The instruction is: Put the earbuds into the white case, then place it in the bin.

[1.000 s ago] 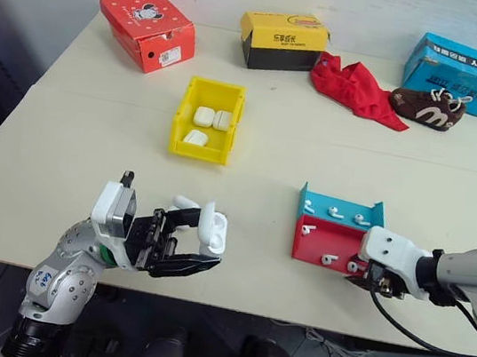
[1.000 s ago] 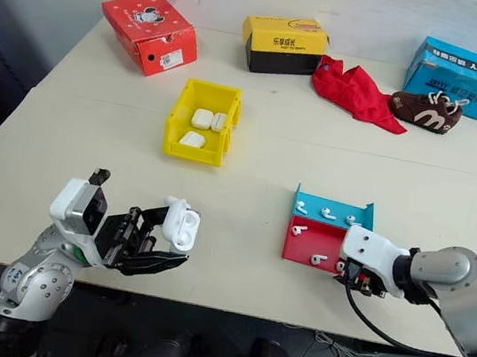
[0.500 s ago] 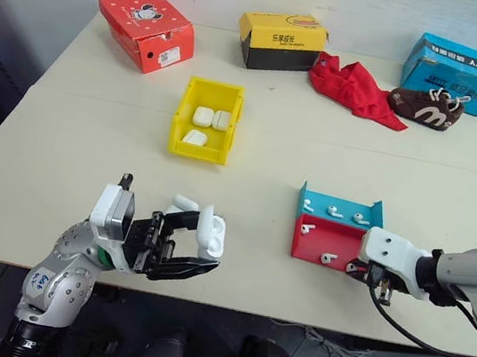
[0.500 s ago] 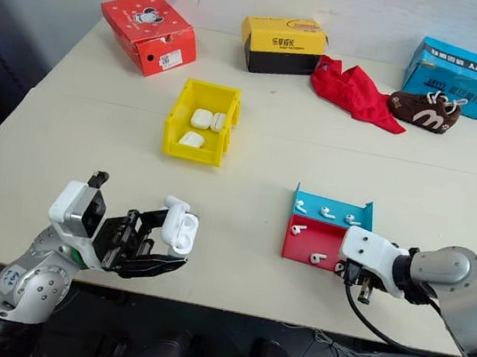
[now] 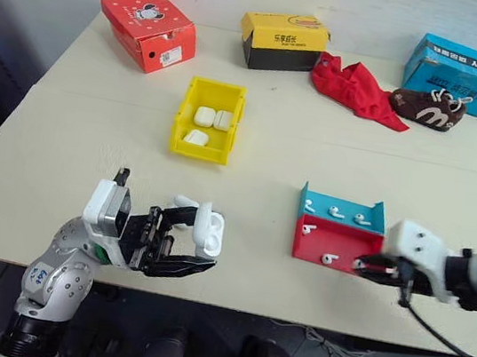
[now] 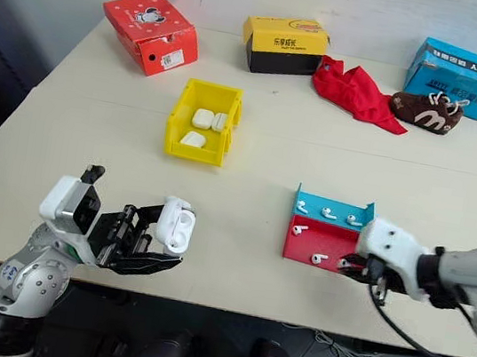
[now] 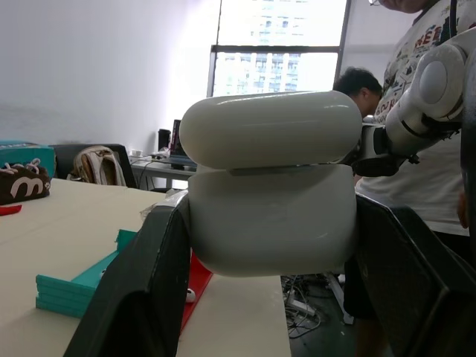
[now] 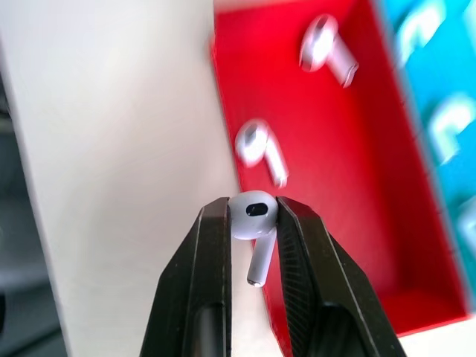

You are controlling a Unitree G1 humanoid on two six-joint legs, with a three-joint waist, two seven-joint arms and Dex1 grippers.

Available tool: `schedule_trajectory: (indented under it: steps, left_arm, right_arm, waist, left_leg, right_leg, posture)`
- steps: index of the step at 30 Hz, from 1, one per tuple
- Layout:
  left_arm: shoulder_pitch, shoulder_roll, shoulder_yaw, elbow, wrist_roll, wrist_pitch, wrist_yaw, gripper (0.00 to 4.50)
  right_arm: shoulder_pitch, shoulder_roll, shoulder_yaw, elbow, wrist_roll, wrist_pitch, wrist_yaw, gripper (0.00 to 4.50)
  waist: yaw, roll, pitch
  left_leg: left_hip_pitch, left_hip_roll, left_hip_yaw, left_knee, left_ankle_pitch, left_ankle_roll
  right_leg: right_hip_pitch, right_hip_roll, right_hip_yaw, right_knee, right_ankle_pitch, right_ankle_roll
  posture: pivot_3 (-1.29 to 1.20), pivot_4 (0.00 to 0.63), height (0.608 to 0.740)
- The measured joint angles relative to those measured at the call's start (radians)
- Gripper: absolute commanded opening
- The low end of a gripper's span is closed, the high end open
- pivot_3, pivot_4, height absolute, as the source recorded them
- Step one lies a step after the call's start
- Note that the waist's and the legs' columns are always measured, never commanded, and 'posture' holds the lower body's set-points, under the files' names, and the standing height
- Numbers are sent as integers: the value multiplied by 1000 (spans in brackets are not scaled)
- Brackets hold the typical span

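At the table's near edge, the left gripper (image 5: 196, 242) clamps a white case (image 5: 208, 231) upright, lid wide open, above the tabletop (image 5: 90, 147). Behind it the yellow bin (image 5: 207, 119) holds three more cases. To the right, the red-and-blue tray (image 5: 336, 230) carries loose earbuds (image 5: 334, 212) — and at its near right corner the right gripper (image 8: 253, 227) pinches one earbud (image 8: 253, 220) by the head, stem hanging, above the tray's red half.

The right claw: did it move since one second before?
Yes. The right claw, shut on an earbud, rose off the red-and-blue tray and now hangs at its near right corner.
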Motion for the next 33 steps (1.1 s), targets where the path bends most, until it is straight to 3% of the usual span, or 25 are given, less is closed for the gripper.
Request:
schedule_trajectory:
  steps: [3,5,11,16,33]
  left_arm:
    - [-92,-37,-2,30,-25,12,8,2792]
    - [-137,-57,-10,38,-41,32,18,2792]
    - [-216,-120,-29,74,-103,120,57,2792]
    - [-232,-134,-51,74,-105,146,59,2792]
    - [-235,-162,-69,72,-94,159,70,2792]
  right_arm:
    - [-72,247,-108,-83,315,-8,-53,451]
    - [-118,360,-87,-124,424,-2,-147,451]
    - [-307,609,85,-165,509,-41,-367,451]
    - [-340,679,214,-165,420,-120,-386,451]
    - [-343,699,304,-126,334,-226,-351,451]
  waist:
    - [-2,-1,0]
    - [-6,0,0]
    - [-7,0,0]
    - [-4,0,0]
    - [-7,0,0]
  left_leg:
    - [0,1,-2,3,0,0]
    - [0,0,-1,4,0,0]
    - [-1,-1,-1,5,0,-1]
    - [-2,-2,-1,5,0,1]
    - [-2,-2,-1,5,0,2]
  right_leg:
    - [1,1,-1,2,0,0]
    - [1,0,0,3,0,0]
    - [-1,0,1,9,0,0]
    - [-2,0,0,10,0,0]
    - [-2,-1,1,10,1,0]
  posture:
    - [0,150,740]
    - [0,150,740]
    - [0,150,740]
    - [0,150,740]
    - [0,150,740]
